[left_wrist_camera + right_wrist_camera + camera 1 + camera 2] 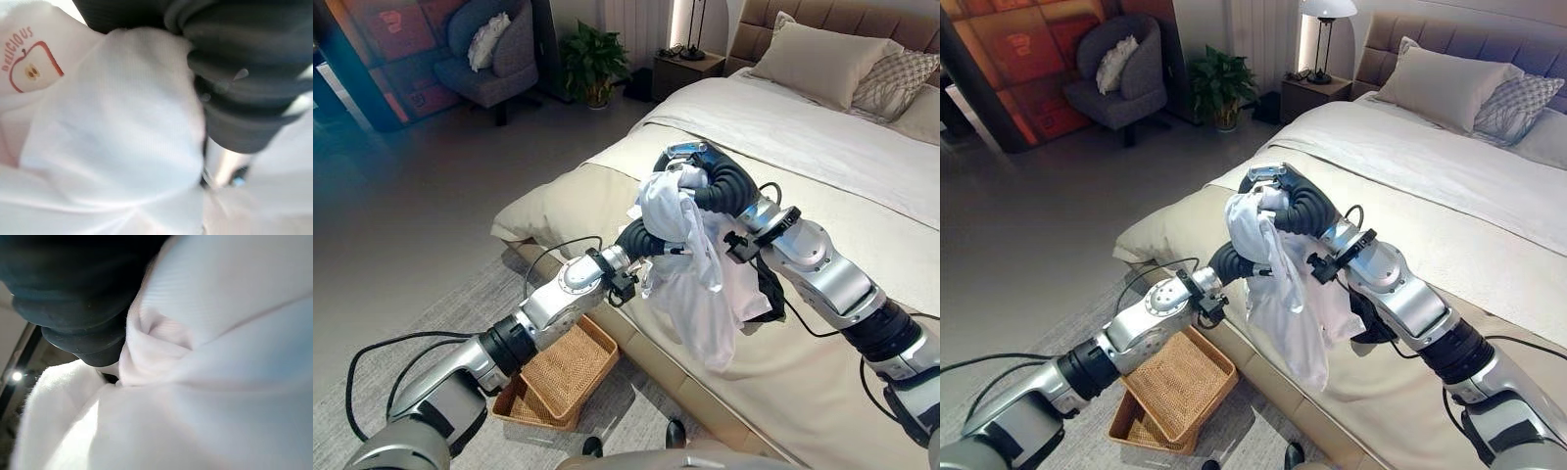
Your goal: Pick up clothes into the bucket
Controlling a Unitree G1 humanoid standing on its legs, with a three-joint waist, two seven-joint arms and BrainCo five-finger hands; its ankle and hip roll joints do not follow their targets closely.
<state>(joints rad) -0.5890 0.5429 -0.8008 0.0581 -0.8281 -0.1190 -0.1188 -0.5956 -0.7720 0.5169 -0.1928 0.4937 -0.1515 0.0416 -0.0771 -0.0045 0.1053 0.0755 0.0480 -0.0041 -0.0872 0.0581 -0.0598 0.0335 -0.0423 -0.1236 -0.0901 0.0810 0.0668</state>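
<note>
Wide bed (822, 147) with beige cover, pillows (818, 59) at the head. Armchair (494, 54) and potted plant (592, 59) across the room, lamp (1322, 39) on the nightstand. White garment (690, 264) lifted above the bed edge, bunched at top, long axis hanging straight down, apple print showing in the left wrist view. Woven basket (563, 377) on the rug beside the bed, below and left of the cloth. Right hand (690, 162) on the bunched top, left hand (646, 240) buried in folds; right fingers mostly closed, left finger state cannot be told.
</note>
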